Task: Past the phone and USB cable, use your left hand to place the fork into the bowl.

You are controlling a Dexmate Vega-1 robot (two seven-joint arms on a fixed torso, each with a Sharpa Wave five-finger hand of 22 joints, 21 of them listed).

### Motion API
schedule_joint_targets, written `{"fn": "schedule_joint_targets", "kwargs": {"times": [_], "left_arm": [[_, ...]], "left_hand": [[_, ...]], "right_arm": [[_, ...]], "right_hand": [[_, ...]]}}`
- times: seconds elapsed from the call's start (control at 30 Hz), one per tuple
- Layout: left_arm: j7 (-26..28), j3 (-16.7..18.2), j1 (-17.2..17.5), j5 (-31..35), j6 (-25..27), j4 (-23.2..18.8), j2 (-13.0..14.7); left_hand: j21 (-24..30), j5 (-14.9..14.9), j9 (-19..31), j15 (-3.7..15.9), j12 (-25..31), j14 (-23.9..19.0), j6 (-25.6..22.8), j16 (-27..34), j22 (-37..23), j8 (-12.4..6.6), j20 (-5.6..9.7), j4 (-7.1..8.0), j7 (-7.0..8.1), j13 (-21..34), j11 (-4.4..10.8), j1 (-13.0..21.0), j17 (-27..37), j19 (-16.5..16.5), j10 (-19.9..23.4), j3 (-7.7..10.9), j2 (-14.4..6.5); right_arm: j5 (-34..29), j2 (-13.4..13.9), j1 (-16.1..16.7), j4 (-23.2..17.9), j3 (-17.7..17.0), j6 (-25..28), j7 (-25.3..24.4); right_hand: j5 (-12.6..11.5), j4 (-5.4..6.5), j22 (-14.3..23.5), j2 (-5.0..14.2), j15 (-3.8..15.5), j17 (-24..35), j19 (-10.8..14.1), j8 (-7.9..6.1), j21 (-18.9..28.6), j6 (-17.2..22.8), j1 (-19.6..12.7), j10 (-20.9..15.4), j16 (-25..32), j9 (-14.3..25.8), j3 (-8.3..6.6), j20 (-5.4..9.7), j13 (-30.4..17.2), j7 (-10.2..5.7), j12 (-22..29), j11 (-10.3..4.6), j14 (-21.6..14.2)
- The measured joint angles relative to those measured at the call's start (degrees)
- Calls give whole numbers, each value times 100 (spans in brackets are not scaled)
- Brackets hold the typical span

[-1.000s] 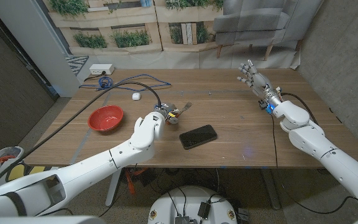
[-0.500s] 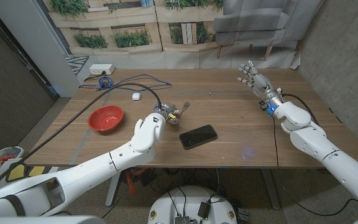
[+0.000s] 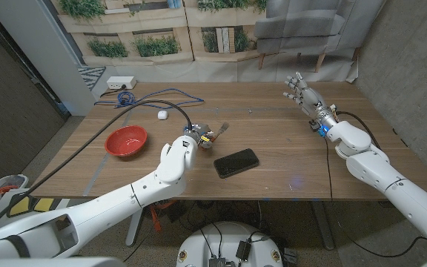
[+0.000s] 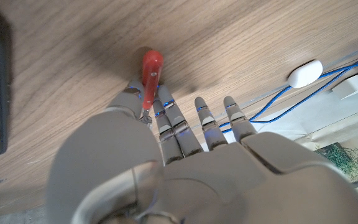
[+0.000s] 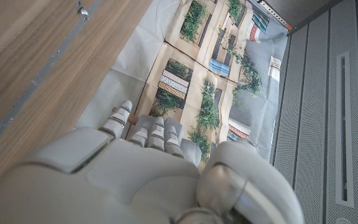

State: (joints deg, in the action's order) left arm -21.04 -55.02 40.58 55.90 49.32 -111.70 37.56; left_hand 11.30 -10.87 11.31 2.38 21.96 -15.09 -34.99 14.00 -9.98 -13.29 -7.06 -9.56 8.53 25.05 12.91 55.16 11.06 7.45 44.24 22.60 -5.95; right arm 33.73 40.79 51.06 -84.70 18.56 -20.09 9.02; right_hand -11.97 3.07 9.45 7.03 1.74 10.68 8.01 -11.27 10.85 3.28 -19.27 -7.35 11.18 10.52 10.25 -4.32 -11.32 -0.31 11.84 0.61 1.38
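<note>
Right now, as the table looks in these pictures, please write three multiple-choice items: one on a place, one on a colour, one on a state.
1. Where does the bowl stand, seen from the phone?
A. toward the robot's left
B. toward the robot's right
C. on top of the phone

2. What colour is the fork's handle?
A. blue
B. red
C. green

3. What is the state of the left hand?
A. fingers apart, holding nothing
B. resting inside the bowl
C. holding the fork

Key:
1. A, since the head view shows the bowl far on the left side.
2. B, since the left wrist view shows a red handle.
3. C, since thumb and finger pinch the handle.
</note>
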Motion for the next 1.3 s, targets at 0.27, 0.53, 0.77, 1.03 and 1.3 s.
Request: {"fn": "schedule_joint_targets", "kwargs": {"times": [0.27, 0.53, 0.77, 1.03, 1.3], "left_arm": [[107, 42, 15, -88, -27, 60, -6], [207, 54, 16, -139, -42, 124, -23], [274, 55, 0, -182, -32, 157, -20], [534, 105, 25, -285, -102, 192, -7], [913, 209, 143, -417, -215, 188, 8]], "left_hand": [[39, 1, -1, -7, 118, -239, -286, 77, 0, -45, -4, -50, -1, 79, 12, 250, 4, 77, 334, 50, -67], [39, 2, 27, -11, 266, -441, -460, 142, 0, -44, -42, -103, -33, 210, 79, 650, 30, 183, 588, 103, -138], [39, -22, 30, 12, 322, -479, -478, 175, 0, -44, -10, -103, -14, 251, 87, 748, 52, 215, 661, 103, -144], [39, -22, 30, 18, 355, -535, -400, 220, -23, -8, -41, -55, -45, 290, 68, 786, 82, 245, 682, 54, -179], [88, -21, 30, 12, 400, -586, -272, 264, -30, 71, -23, -30, -14, 323, 67, 881, 109, 328, 680, 29, -169]], "right_arm": [[-41, -22, -53, 2, 38, 57, -19], [-74, -56, -115, 27, 77, 106, -39], [-102, -90, -162, 59, 106, 117, -51], [-130, -96, -196, 59, 117, 130, -78], [-135, -86, -228, 55, 118, 146, -75]], "right_hand": [[0, 0, 0, 0, 0, 0, 0, 0, 0, 0, 0, 0, 0, 0, 0, 0, 0, 0, 0, 0, 0], [0, 0, 0, 0, 0, 0, 0, 0, 0, 0, 0, 0, 0, 0, 0, 0, 0, 0, 0, 0, 0], [0, 0, 0, 0, 0, 0, 0, 0, 0, 0, 0, 0, 0, 0, 0, 0, 0, 0, 0, 0, 0], [0, 0, 0, 0, 0, 0, 0, 0, 0, 0, 0, 0, 0, 0, 0, 0, 0, 0, 0, 0, 0], [0, 0, 0, 0, 0, 0, 0, 0, 0, 0, 0, 0, 0, 0, 0, 0, 0, 0, 0, 0, 0]]}}
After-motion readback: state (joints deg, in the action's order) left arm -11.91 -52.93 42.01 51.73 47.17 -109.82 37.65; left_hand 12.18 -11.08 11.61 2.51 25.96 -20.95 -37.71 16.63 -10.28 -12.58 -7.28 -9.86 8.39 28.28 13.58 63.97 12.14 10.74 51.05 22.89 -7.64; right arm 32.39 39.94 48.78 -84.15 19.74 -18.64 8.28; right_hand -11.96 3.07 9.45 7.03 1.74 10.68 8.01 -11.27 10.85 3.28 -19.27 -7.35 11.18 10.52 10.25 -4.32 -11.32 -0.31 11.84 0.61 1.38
